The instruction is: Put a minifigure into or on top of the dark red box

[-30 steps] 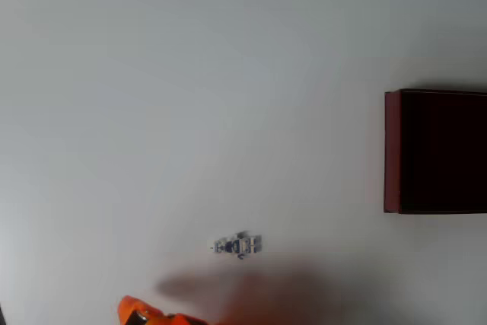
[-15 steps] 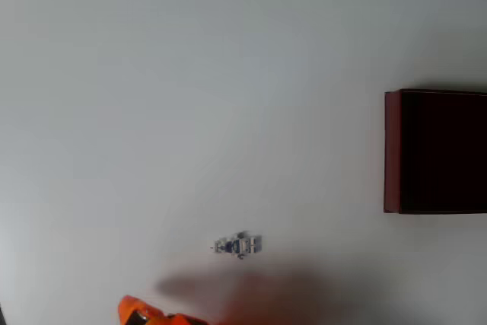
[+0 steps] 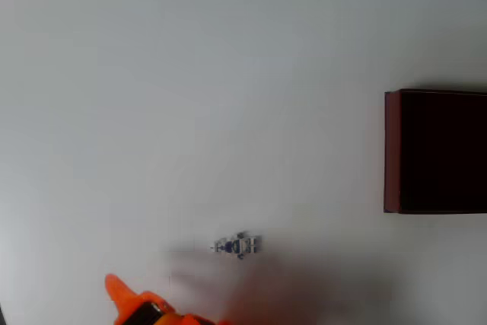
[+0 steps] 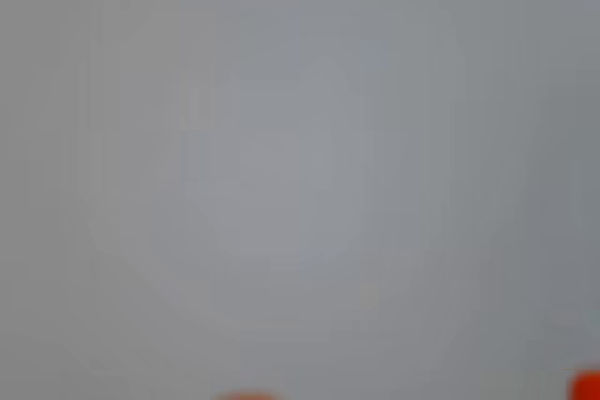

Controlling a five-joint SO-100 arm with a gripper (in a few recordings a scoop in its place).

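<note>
In the overhead view the dark red box (image 3: 393, 150) is cut off by the right edge, the orange tool (image 3: 133, 306) by the bottom edge, its jaws unreadable. The minifigure (image 3: 237, 245) is too small for detail. The wrist view is blurred.

Overhead view straight down on table (image 3: 228, 97); wrist view close, blurred.

Bare table (image 3: 190, 97) around minifigure (image 3: 237, 245) — dark red box (image 3: 391, 150) well apart.

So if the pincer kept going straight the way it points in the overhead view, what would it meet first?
Probably nothing: the orange pincer tips up-left over bare table. The minifigure lies off to its right, the dark red box further right. Height is unclear.
</note>
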